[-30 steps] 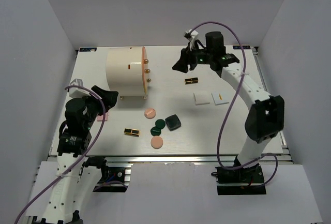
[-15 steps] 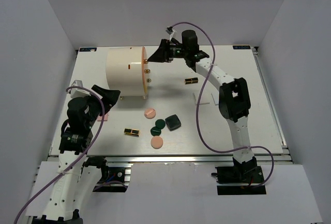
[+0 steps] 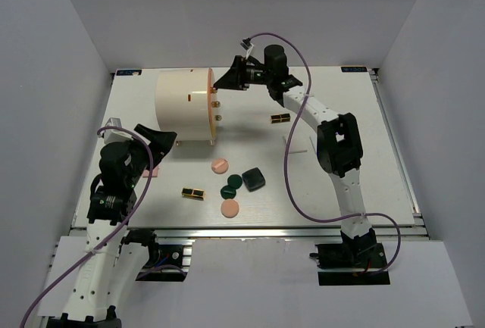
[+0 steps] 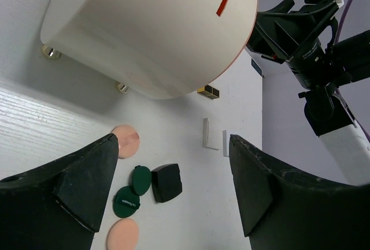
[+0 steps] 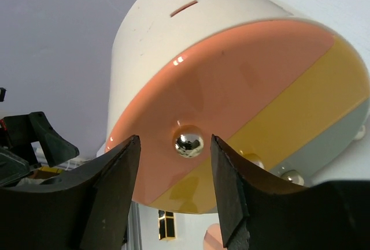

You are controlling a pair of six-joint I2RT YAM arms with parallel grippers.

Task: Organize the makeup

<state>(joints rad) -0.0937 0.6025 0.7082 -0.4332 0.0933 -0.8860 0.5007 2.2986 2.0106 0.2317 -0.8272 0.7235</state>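
Over at the far side of the table, the right gripper [image 3: 220, 84] is nosed right up to the orange front [image 5: 231, 77] of the big cream cylinder [image 3: 180, 104], fingers spread apart with nothing in them. On the right wrist view the top gold knob [image 5: 189, 144] sits dead centre in the gap, straight ahead of the fingertips, so I'd guess the plan is to pinch it and pull a drawer out. Can't tell if the tips have reached the knob or are just short of it. The cylinder lies on its side with its front facing the right arm, so any pull has to go back along that axis, toward the right side of the table. The left gripper [image 4: 173, 140] hangs open and empty over the near left corner, behind the cylinder's front, so this one's clearly the right arm's job. None of the makeup has been put away: two peach discs [image 3: 220, 166], two dark green discs [image 3: 231, 186] and the dark square compact [image 3: 254, 179] are bunched near the front middle, one black-gold bar [image 3: 195, 192] lies just left of them, another [image 3: 280, 118] sits further back near the right arm, the white tiles [image 4: 205, 133] are beyond the compact, and a pink pad [image 3: 149, 171] peeks out beneath the left gripper.
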